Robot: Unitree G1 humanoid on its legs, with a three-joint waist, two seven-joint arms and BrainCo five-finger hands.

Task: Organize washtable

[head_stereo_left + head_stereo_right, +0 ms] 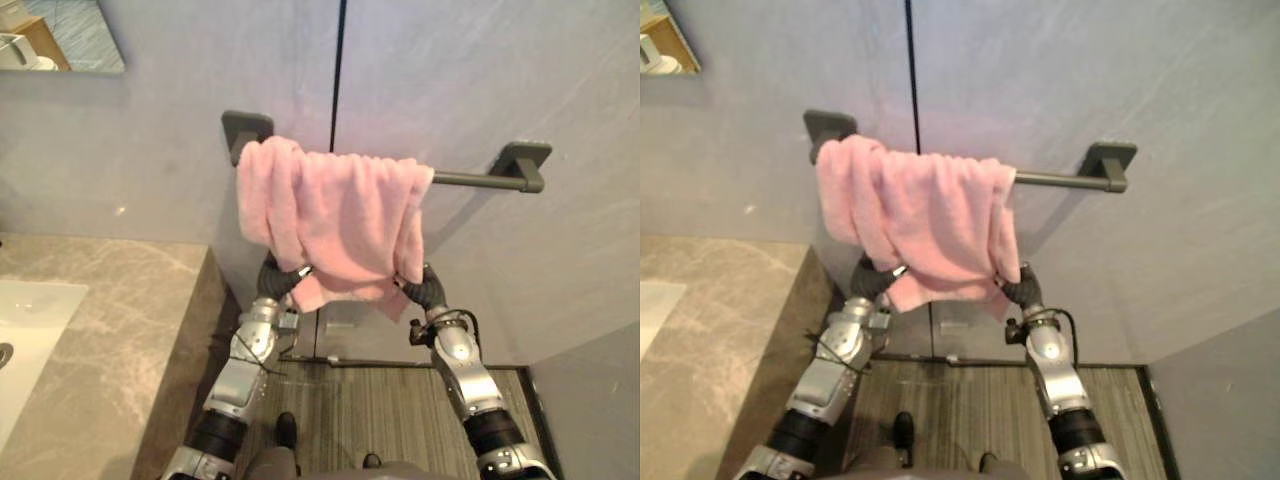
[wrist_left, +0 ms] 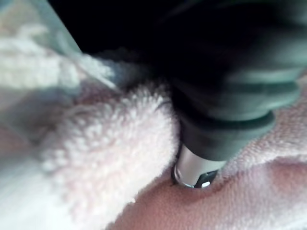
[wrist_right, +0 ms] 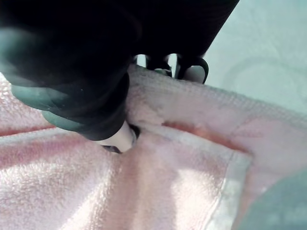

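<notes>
Reaching under the pink towel [image 1: 335, 215] draped, bunched, over the wall bar [image 1: 480, 180].
Nearest, my left robot hand [image 1: 280, 280] and right robot hand [image 1: 424, 289] are closed on its lower edge. The terry looks soft, light and floppy; I judge the bottom corners the best hold. Behind, the dark bar is straight, rigid.

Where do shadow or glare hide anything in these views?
Eye views: even light, no glare; the towel throws a soft shadow on the wall below the rail and hides the front of the left hand and right hand. Left wrist view: the hand's cover is dark, the towel bright at one edge. Right wrist view: cover in shadow, towel unevenly lit.
</notes>
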